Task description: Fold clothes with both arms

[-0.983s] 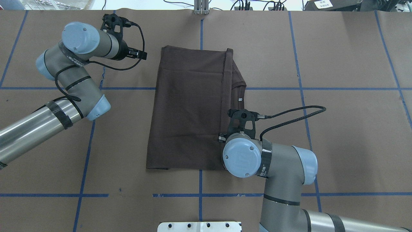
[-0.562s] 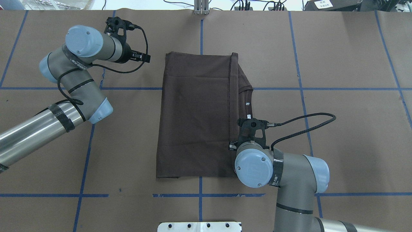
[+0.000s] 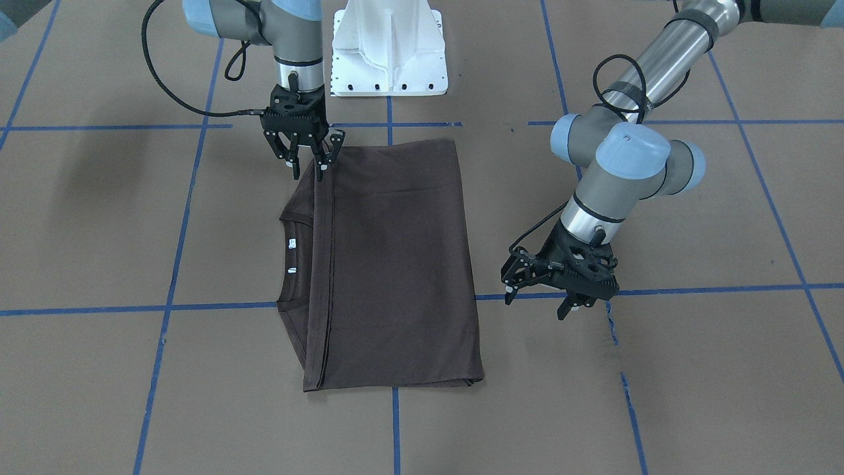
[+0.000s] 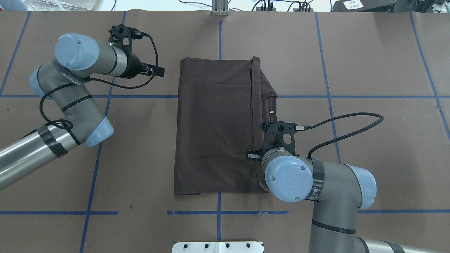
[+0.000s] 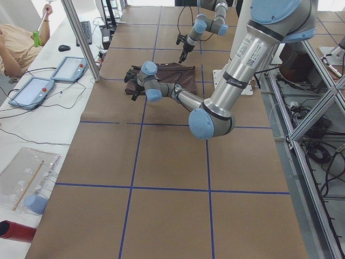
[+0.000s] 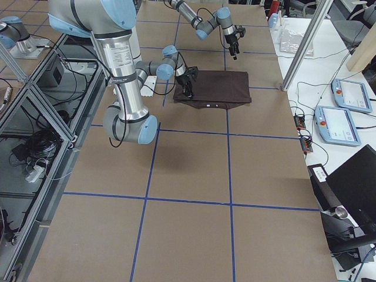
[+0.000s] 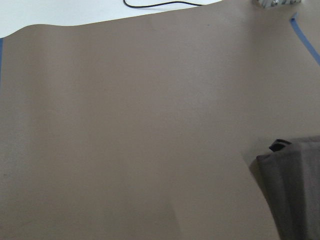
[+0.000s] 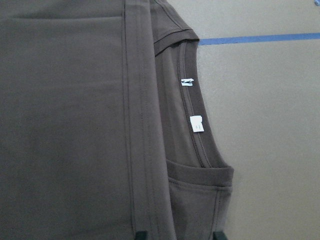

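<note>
The dark brown T-shirt (image 4: 214,126) lies folded flat in the middle of the table, and also shows in the front view (image 3: 395,264). Its collar with small white labels (image 8: 197,123) sticks out on its right side. My right gripper (image 3: 308,173) hangs open over the shirt's near right corner. Its fingertips (image 8: 141,235) stand partly apart at the bottom of the right wrist view. My left gripper (image 3: 535,305) is open and empty over bare table, left of the shirt's far half (image 4: 160,71). The left wrist view shows only one corner of the shirt (image 7: 295,190).
The table is covered in brown paper with blue tape lines (image 4: 218,212). The white pedestal base (image 3: 389,46) stands at the near edge. An aluminium post (image 5: 81,38) and tablets (image 5: 32,89) stand at the far side, by an operator (image 5: 16,43).
The shirt slid to the right with my right gripper, then stopped. The right arm moved on a little without it. The left arm shifted right, then back left.
</note>
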### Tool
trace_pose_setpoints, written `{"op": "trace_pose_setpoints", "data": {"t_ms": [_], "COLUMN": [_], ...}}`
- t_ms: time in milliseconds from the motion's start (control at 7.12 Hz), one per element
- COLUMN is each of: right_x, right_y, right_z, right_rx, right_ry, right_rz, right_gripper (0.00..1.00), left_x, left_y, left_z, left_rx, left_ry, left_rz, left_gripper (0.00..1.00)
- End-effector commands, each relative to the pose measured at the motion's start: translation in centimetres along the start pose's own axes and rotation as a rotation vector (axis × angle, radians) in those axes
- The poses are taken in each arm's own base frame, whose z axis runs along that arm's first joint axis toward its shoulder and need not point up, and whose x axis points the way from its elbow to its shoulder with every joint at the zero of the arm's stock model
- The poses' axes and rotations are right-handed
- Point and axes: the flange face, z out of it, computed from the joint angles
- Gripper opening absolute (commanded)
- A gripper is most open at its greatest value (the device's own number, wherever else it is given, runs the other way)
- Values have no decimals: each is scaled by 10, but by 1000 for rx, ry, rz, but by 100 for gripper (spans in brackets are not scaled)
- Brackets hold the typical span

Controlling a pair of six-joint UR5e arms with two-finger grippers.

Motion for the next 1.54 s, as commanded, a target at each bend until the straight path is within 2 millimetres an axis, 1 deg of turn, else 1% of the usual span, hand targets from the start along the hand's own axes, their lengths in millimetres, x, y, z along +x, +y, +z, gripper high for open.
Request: {"op": "trace_pose_setpoints", "data": {"t_ms": [0,140,281,421,562,702,983,1404], "right_x": [-7,-15,-18,-19,-16,-10,1,-4], "right_y": [20,52,71,85,89,91,92,95], "right_z": [-15,-13,-11,-9,-6,-2,5,0], "right_rx": [-23,-3,-4,-15,-23,-26,-29,-42], "right_ry": [-32,-26,-26,-26,-17,-6,12,-5], "right_rz": [-22,-75,-144,-230,-264,-303,-340,-340], "right_gripper": [100,82,54,41,32,29,29,30], "left_x": [13,12,11,12,13,12,10,10], "left_y": [33,34,36,36,35,35,36,37], "left_z": [-26,-25,-24,-25,-25,-24,-23,-21], "left_rx": [-16,-17,-21,-21,-20,-22,-23,-25], "left_ry": [58,55,54,55,57,56,52,49], "left_rz": [-42,-45,-45,-45,-44,-45,-46,-46], "left_gripper": [100,100,100,100,100,100,100,100]}}
